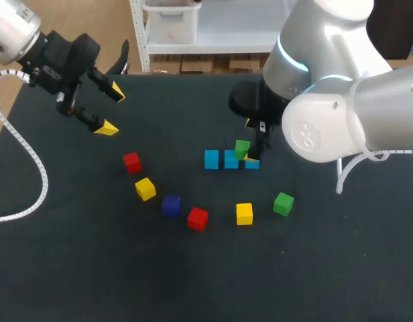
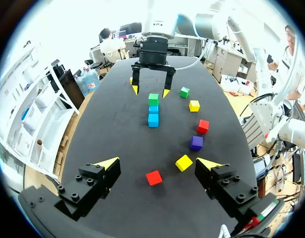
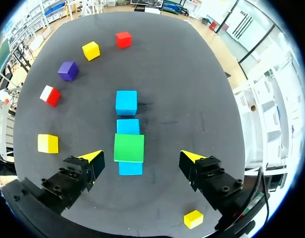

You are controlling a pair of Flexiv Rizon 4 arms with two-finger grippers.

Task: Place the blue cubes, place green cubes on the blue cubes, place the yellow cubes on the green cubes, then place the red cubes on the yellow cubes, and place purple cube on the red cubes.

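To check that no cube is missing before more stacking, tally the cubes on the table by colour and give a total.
Blue cubes: 3
Green cubes: 2
Yellow cubes: 3, one hidden from the head view
Red cubes: 2
Purple cube: 1
Total: 11

No legible text, labels or numbers; distant print possibly unresolved.

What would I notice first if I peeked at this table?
A green cube sits on a row of three blue cubes, with the right pincer open over it. Loose cubes, red, yellow, purple and green, lie in a curve nearer the robot.
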